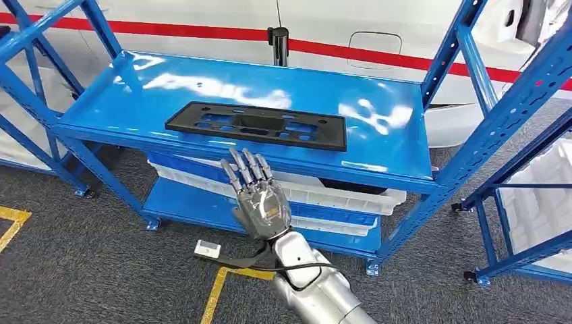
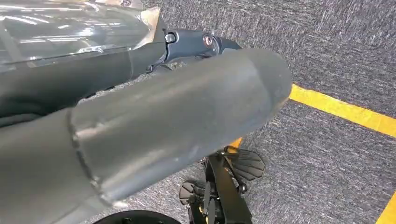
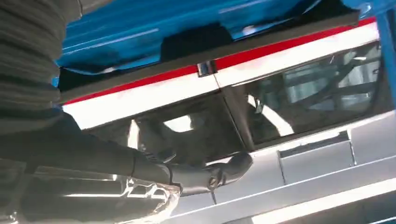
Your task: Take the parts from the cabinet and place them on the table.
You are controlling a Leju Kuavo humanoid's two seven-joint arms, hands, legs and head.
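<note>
Right robot hand [image 1: 260, 200] hung open and empty, fingers spread, just below the shelf's [image 1: 378, 145] front edge, short of the black part [image 1: 256, 125]. Risk judged: fingers could strike that edge or shove the flat part back. Left robot hand [image 2: 140, 126]: open.

From the head view we look forward and down from high up onto a blue rack [image 1: 270, 94] and the grey floor [image 1: 81, 270], with a white car [image 1: 378, 27] behind. Our left wrist view points down, close behind its hand [image 2: 140, 126], at the same floor [image 2: 336, 51] and a yellow line [image 2: 345, 112]. Our right wrist view, turned over, faces the rack [image 3: 154, 37] and car [image 3: 299, 60] nearby.
</note>
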